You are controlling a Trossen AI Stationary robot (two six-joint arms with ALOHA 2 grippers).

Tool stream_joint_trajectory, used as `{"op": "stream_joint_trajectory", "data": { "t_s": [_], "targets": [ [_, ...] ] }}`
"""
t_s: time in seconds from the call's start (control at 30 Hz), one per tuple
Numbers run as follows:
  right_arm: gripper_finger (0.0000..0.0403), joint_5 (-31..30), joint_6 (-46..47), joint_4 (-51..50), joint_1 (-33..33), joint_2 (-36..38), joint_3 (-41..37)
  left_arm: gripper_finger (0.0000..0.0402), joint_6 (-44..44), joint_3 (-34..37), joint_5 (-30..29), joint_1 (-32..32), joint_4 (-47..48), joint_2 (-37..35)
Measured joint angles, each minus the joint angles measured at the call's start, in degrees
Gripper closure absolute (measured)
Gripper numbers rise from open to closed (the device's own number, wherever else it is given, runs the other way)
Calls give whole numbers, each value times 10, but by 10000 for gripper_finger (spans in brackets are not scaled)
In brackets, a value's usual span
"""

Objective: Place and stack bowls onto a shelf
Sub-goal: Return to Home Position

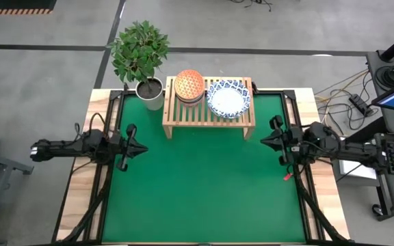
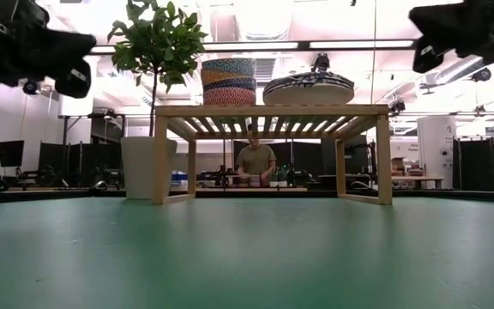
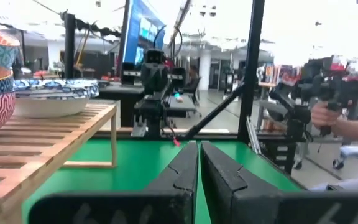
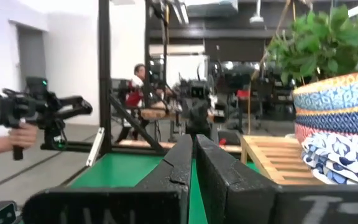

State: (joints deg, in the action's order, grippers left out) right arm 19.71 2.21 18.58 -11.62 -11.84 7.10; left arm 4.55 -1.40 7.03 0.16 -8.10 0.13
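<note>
Green mat [image 1: 204, 191], lab room behind. Left gripper [image 1: 139, 147] over mat's left edge, right gripper [image 1: 265, 139] over right edge; both pairs of fingers pressed together, holding nothing. Shelf [image 1: 198, 113] at back: small bowls [image 1: 189, 85] stacked left, white bowls [image 1: 228, 98] stacked right, white count unclear.

Light-wood shelf [image 1: 208, 116]; glossy glazed bowls [image 1: 228, 98].

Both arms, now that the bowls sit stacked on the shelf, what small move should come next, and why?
Probably just ease both arms into a straighter rest pose. The left gripper and right gripper are shut, empty, at opposite sides of the table, and every bowl in view sits on the shelf: the small-bowl stack and the white-bowl stack.
</note>
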Motion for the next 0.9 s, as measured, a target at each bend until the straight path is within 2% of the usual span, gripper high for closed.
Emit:
{"op": "stream_joint_trajectory", "data": {
  "t_s": [0.13,0.3,0.47,0.67,0.9],
  "targets": [
    [392,28,-1,10,0,54,-43,400,8,8,-16,0,3,4],
    [392,60,-32,-23,0,118,-64,400,10,6,-70,0,78,6],
    [392,71,-70,-145,0,103,-64,400,10,2,-76,0,82,16],
    [392,34,-112,-145,0,35,-54,400,9,2,-76,0,82,25],
    [392,27,-81,-154,0,-11,-53,400,9,2,-76,0,83,34]
  ]
}}
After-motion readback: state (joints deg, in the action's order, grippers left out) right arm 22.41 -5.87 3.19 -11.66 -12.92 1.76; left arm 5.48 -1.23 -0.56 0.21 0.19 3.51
